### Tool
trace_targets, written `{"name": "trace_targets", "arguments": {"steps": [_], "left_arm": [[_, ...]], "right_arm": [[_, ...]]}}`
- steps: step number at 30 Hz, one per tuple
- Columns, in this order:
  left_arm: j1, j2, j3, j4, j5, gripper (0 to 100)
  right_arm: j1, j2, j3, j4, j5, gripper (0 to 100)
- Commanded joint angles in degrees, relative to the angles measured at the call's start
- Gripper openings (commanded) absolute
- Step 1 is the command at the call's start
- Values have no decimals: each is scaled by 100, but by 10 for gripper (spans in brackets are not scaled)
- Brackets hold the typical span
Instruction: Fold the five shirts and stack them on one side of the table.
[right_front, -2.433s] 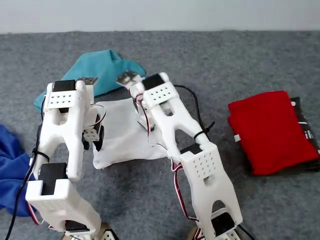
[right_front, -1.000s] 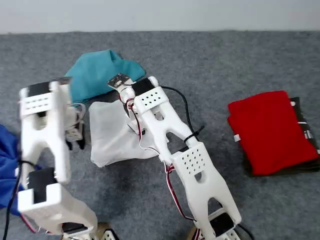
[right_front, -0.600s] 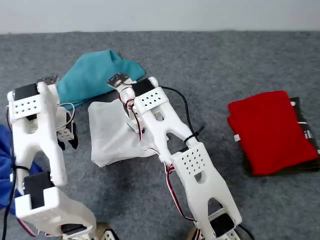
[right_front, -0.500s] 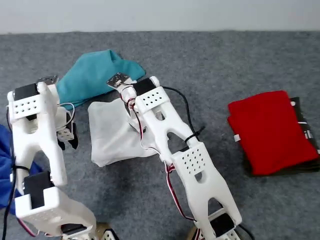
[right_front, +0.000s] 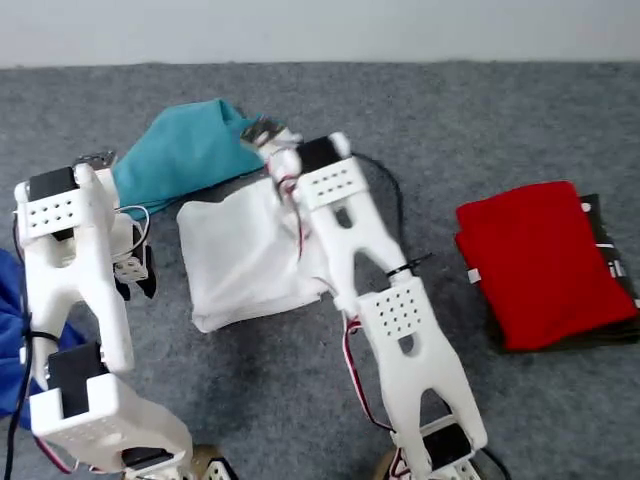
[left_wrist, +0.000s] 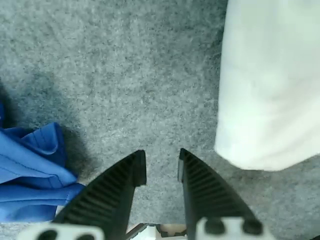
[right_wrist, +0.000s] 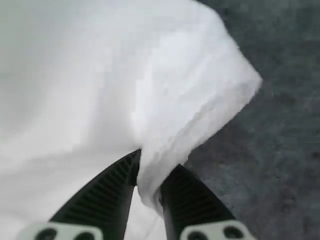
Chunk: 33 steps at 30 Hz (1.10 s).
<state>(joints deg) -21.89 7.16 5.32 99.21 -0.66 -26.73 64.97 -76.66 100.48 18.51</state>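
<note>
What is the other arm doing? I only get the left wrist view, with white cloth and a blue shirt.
Observer: The right gripper is shut on a fold of the white shirt.
Operator: Is any shirt folded yet?
Observer: Yes, a red shirt lies folded, well to the right of the white one.
Operator: Are there more shirts?
Observer: A teal shirt lies crumpled just beyond the white one's far edge.
</note>
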Motion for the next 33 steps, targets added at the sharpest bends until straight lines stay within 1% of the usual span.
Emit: {"name": "trace_targets", "arguments": {"steps": [1, 3, 6, 9, 12, 16, 20, 25, 29, 33], "left_arm": [[-35, -264, -127, 114, -18, 119], [-35, -255, -127, 114, -18, 119], [-35, -229, -127, 114, -18, 119], [-26, -220, -127, 114, -18, 119], [-26, -220, -127, 114, -18, 119], [-26, -211, -127, 114, -18, 119], [-26, -211, -127, 114, -18, 119], [-70, -220, -127, 88, 62, 119], [-70, -264, -154, 79, 176, 119], [-44, -264, -154, 97, 167, 119]], "right_arm": [[382, -549, -387, 242, 26, 11], [620, -602, -404, 233, -79, 11], [963, -629, -422, 224, -457, 11], [1042, -576, -360, 233, -387, 11], [708, -602, -62, 242, -396, 11], [22, -637, 9, 233, -396, 11], [-567, -734, -229, 242, -396, 11], [-1182, -1262, -501, 242, -396, 11], [-1367, -1903, -369, 251, -387, 10], [-1095, -2176, 62, 233, -387, 10]]}}
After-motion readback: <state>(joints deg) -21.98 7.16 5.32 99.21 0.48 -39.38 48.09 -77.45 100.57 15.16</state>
